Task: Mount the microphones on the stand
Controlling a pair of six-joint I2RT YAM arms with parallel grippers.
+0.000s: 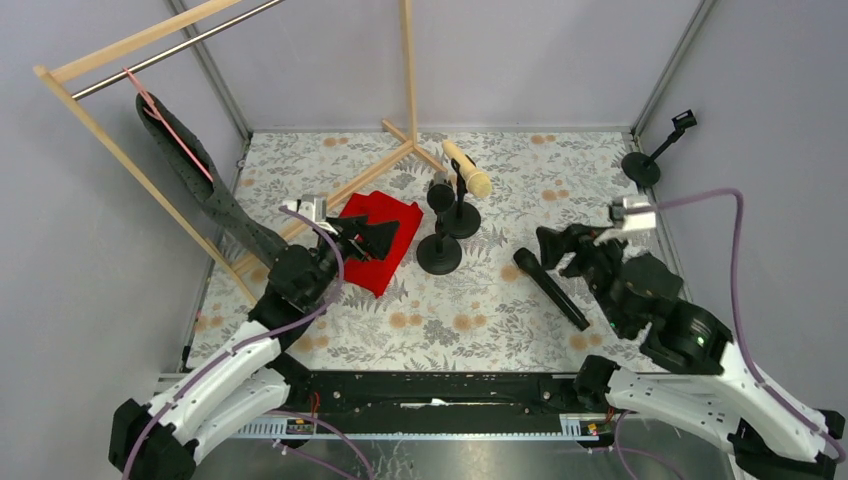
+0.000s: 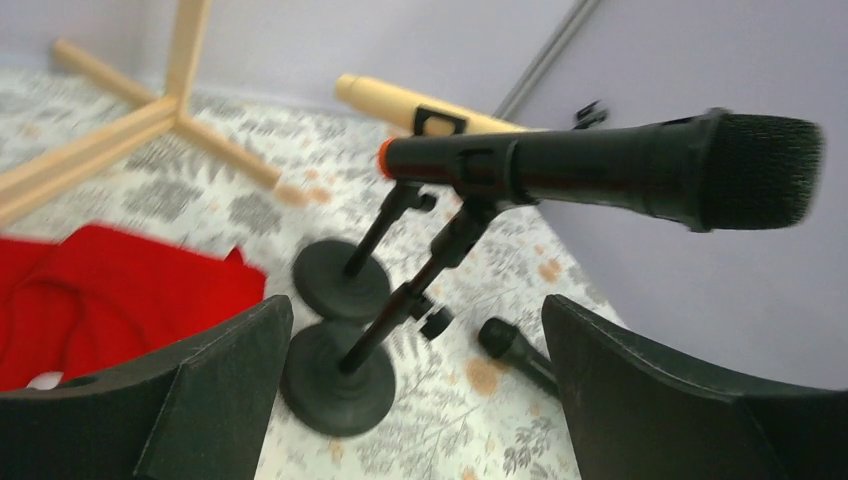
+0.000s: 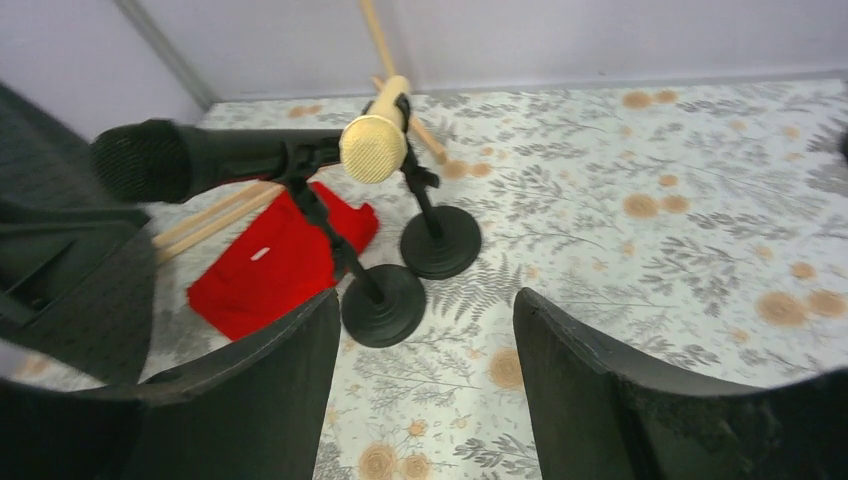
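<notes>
Left end effector (image 2: 415,330) gapes; floral tablecloth (image 1: 480,300), grey walls (image 1: 500,60).

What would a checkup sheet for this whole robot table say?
Surface: flowery tablecloth, flat.
Job's things: cream microphone and orange-tipped black microphone clipped in stands; plain black microphone lying loose; corner stand empty.
Clutter: red cloth.
End effectors: left end effector open, empty; right end effector open, empty.
Cables: purple cables looped along both arms.
Surroundings: wooden rack with a hanging gray garment.
</notes>
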